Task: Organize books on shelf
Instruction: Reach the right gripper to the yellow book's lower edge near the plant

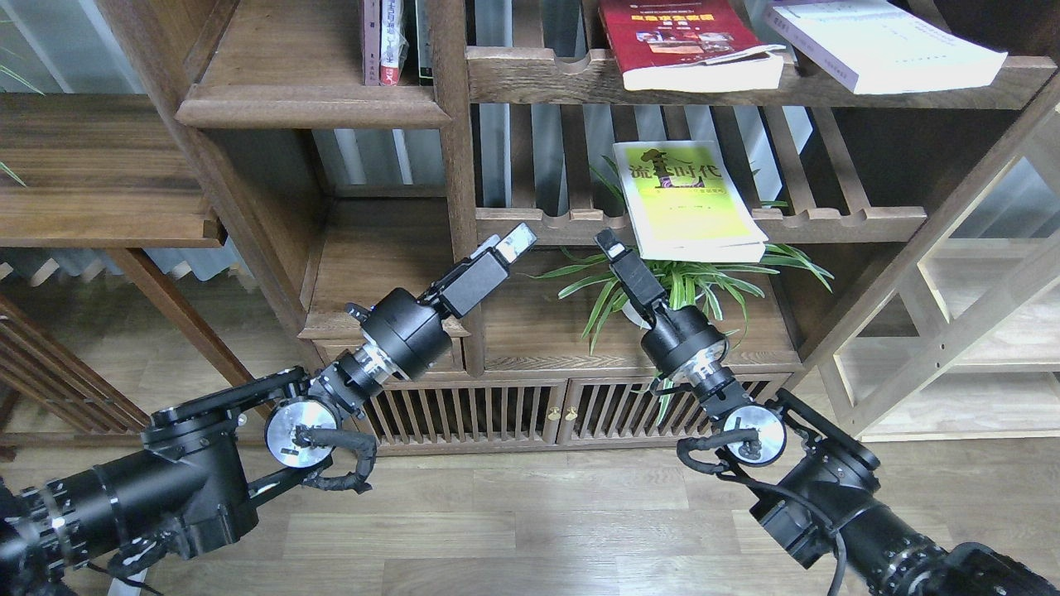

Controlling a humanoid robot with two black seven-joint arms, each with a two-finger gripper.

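A yellow-green book [691, 203] lies flat on the middle slatted rack, its near end hanging over the front rail. A red book [679, 41] and a white-lavender book [878, 41] lie flat on the rack above. The solid dark shelf [306, 108] at upper left carries a few upright books [393, 41]. My left gripper [512, 240] hovers left of the yellow-green book, fingers wide open and empty. My right gripper [611, 242] points up just below that book's near left corner. It is seen edge-on, so its fingers cannot be told apart.
A potted spider plant [679, 285] stands on the lower board under the yellow-green book, right behind my right gripper. A vertical post [455, 182] divides the bookcase beside my left gripper. A pale wood rack [977, 331] stands at right. Slatted cabinet doors [513, 410] are below.
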